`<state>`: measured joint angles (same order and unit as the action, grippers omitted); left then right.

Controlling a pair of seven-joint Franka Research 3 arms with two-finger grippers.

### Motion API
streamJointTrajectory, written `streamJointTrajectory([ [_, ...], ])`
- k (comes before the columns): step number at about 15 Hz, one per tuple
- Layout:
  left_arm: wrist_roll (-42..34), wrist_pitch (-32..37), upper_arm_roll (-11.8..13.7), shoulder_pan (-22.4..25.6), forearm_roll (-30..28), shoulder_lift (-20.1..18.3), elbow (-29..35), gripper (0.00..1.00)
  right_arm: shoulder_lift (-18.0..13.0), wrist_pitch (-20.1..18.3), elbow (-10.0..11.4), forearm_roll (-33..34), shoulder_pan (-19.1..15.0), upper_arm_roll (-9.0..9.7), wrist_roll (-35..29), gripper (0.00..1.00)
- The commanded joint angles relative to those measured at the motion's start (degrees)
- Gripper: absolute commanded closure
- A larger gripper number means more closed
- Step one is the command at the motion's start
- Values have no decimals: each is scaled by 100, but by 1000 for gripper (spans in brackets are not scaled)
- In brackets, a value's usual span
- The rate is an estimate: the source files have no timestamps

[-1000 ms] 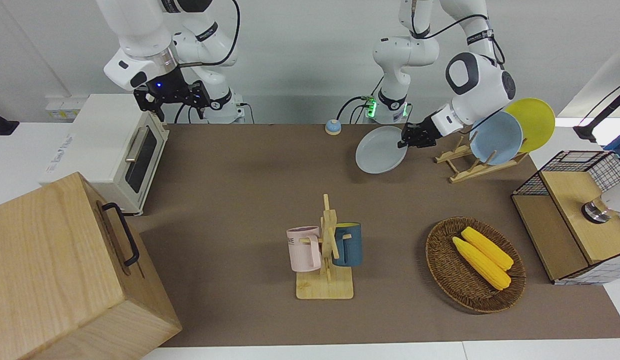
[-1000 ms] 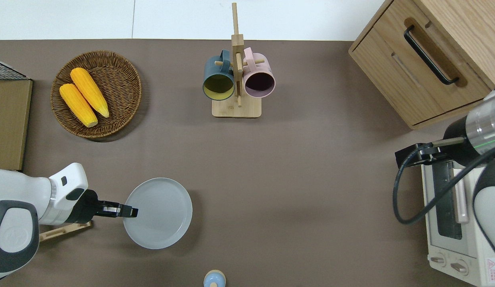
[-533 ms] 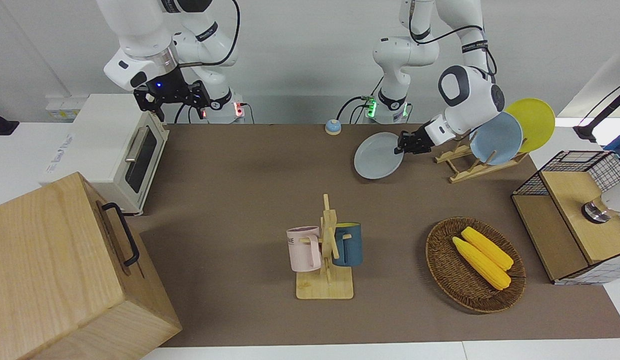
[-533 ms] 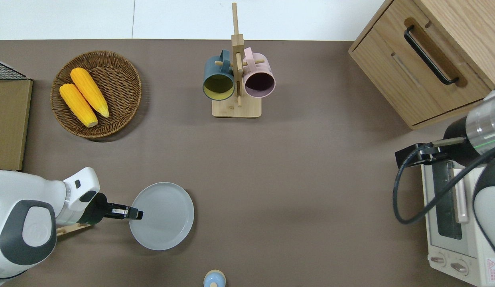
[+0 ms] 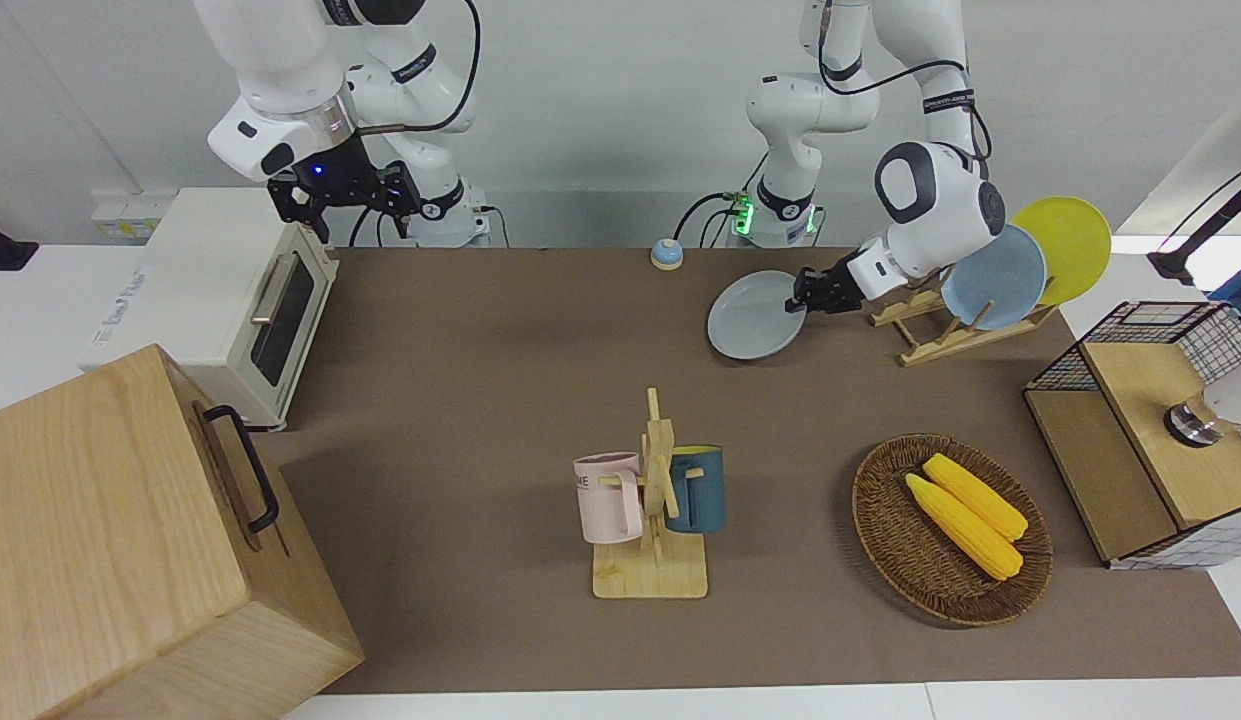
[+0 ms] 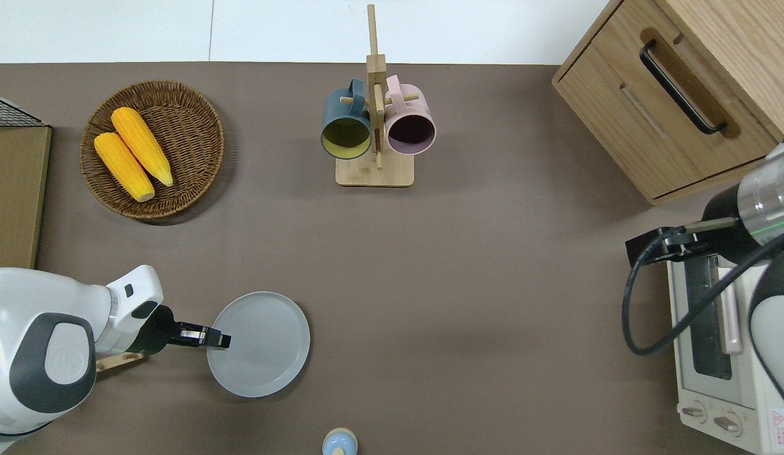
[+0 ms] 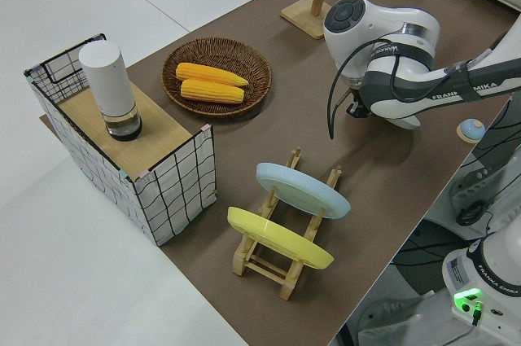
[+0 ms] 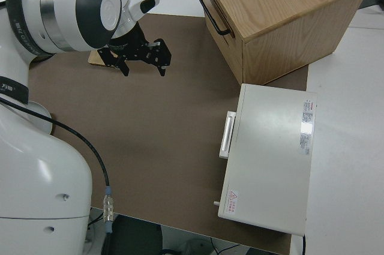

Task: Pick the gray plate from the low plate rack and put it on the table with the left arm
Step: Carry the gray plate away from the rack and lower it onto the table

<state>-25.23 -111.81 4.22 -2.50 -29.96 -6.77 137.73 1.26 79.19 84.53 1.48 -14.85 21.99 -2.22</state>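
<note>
Holding: the left gripper was starting to open at the gray plate's rim, fingers still around the edge that faces the low plate rack (image 5: 930, 325).
Plate position: it was still tilted and low over the table (image 6: 493, 284), beside the rack toward the right arm's end; whether its underside touched the mat could not be told.
Change: against the views of a second before, the plate had sunk but was still tilted, looking smaller and flatter in the front view, and it had drifted a little away from the rack.
Meaning: the plate was out of the rack and the carry looked almost done; setting down and letting go seemed the part left.
Rack: the light blue plate (image 5: 995, 275) and the yellow plate (image 5: 1065, 245) leaned in its slots, the slot nearest the gray plate bare.
Neighbours: a small blue bell (image 6: 339, 441) sat nearer to the robots than the plate; the mug stand (image 6: 376, 126) and the corn basket (image 6: 196, 114) were well apart, farther out.
Risk: opening before the plate rests could let it drop and rattle.
Right arm: parked, its gripper (image 8: 142, 57) with fingers spread and empty.
</note>
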Motion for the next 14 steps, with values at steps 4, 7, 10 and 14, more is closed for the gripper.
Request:
streamJointTrajectory([
  [4, -96, -78, 17, 83, 279, -70, -26, 250, -12, -62, -41, 37, -132, 121, -68, 17],
  [7, -34, -52, 26, 197, 482, -105, -70, 247, -12, -62, -41, 37, -132, 121, -68, 17],
  [10, 166, 1, 18, 198, 692, -149, -219, 222, -12, -62, -41, 37, -132, 121, -68, 17],
  [14, 1202, 447, -61, 119, 1596, -211, -929, 155, -12, -62, -41, 37, -132, 121, -68, 17],
])
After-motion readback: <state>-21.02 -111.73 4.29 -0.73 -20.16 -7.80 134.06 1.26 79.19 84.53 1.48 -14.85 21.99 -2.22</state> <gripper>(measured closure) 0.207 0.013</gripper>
